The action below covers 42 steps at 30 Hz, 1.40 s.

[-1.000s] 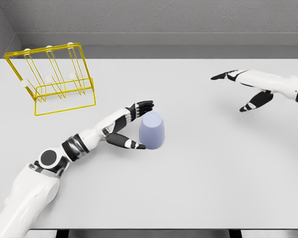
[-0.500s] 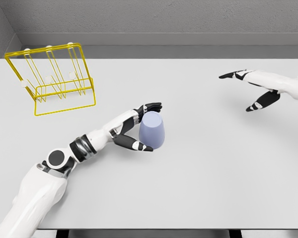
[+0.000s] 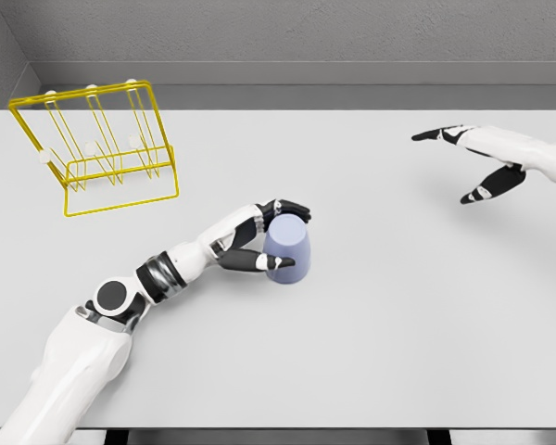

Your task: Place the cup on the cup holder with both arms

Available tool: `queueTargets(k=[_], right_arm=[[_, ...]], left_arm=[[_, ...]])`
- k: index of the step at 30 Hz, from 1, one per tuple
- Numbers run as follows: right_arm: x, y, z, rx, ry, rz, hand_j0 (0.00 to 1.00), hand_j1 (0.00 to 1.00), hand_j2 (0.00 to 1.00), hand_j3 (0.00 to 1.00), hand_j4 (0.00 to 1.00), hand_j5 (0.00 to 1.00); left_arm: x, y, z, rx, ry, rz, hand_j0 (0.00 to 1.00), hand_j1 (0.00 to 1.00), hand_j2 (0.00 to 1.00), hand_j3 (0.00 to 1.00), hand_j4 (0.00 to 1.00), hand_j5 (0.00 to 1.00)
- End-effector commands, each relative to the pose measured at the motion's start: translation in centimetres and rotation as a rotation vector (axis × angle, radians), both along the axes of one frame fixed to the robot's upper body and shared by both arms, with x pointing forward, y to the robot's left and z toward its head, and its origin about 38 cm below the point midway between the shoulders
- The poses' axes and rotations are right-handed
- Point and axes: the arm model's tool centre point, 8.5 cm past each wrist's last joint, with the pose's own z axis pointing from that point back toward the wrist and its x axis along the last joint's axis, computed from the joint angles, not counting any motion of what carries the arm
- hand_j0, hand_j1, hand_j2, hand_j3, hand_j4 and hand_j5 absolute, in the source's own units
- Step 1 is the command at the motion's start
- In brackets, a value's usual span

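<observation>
Desk [image 3: 371,334]: a pale grey surface filling most of the head view, with a grey wall behind its far edge; it carries the holder and the cup.
Left arm: white with dark joints, it comes in from the lower left corner and reaches diagonally up toward the middle of the desk.
Right arm: white, it enters from the right edge and is held over the far right part of the desk.
Cup holder [image 3: 97,148]: a yellow wire rack with upright pegs, standing on the desk well apart from the left robot hand, up and to the left of it, and far across from the right robot hand.
Cup [image 3: 286,251]: pale lavender, upside down with its wider rim toward the desk, tilted a little, directly at the right of the left robot hand.
Left robot hand [image 3: 259,243]: curled around the cup, dark fingers [image 3: 292,208] over its top and the thumb against its lower side.
Right robot hand [image 3: 473,162]: spread and holding nothing, fingers pointing left, well apart from the cup.
</observation>
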Motion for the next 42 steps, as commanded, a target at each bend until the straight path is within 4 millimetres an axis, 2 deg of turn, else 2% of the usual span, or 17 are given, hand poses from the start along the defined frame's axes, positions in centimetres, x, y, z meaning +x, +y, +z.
queueTargets(k=[1, 8, 12, 15, 17, 21, 31, 33, 37, 42], right_arm=[[0.1, 0.1, 0.1, 0.009, -0.001, -0.002, 1.0, 1.0, 1.0, 1.0, 1.0, 1.0], [0.1, 0.1, 0.1, 0.011, -0.002, -0.001, 1.0, 1.0, 1.0, 1.0, 1.0, 1.0], [0.1, 0.1, 0.0, 0.009, 0.002, -0.001, 1.0, 1.0, 1.0, 1.0, 1.0, 1.0], [0.3, -0.9, -0.5, 0.009, 0.017, -0.035, 1.0, 1.0, 1.0, 1.0, 1.0, 1.0], [0.2, -0.8, -0.5, 0.01, 0.018, -0.033, 1.0, 1.0, 1.0, 1.0, 1.0, 1.0], [0.3, -0.8, -0.4, 0.01, 0.016, -0.034, 1.0, 1.0, 1.0, 1.0, 1.0, 1.0], [0.2, -0.9, -0.5, 0.009, 0.018, -0.034, 1.0, 1.0, 1.0, 1.0, 1.0, 1.0], [0.2, -0.9, -0.5, 0.009, 0.018, -0.034, 1.0, 1.0, 1.0, 1.0, 1.0, 1.0], [0.2, -0.8, -0.6, 0.011, 0.018, -0.032, 1.0, 1.0, 1.0, 1.0, 1.0, 1.0], [0.2, -0.8, -0.6, 0.01, 0.018, -0.032, 1.0, 1.0, 1.0, 1.0, 1.0, 1.0]], left_arm=[[0.0, 0.0, 0.0, -0.006, 0.003, 0.001, 0.59, 0.59, 0.59, 0.59, 0.59, 0.59], [0.0, 0.0, 0.0, -0.008, 0.004, 0.001, 0.46, 0.46, 0.46, 0.46, 0.46, 0.46], [-0.1, 0.1, 0.0, -0.01, 0.005, 0.002, 0.46, 0.46, 0.46, 0.46, 0.46, 0.46], [0.0, 0.3, 0.0, -0.011, 0.004, 0.007, 0.46, 0.46, 0.46, 0.46, 0.46, 0.46], [-0.1, 0.4, 0.0, -0.014, 0.005, 0.008, 0.45, 0.45, 0.45, 0.45, 0.45, 0.45], [-0.1, 0.5, 1.8, -0.065, -0.024, -0.001, 0.45, 0.45, 0.45, 0.45, 0.45, 0.45], [-0.5, 7.0, 6.9, -0.093, -0.1, 0.016, 0.45, 0.45, 0.45, 0.45, 0.45, 0.45], [-1.1, 8.3, 7.5, -0.097, -0.115, 0.035, 0.45, 0.45, 0.45, 0.45, 0.45, 0.45], [-1.3, 10.0, 8.5, -0.1, -0.128, 0.049, 0.45, 0.45, 0.45, 0.45, 0.45, 0.45], [-1.1, 10.6, 9.0, -0.109, -0.138, 0.068, 0.45, 0.45, 0.45, 0.45, 0.45, 0.45]])
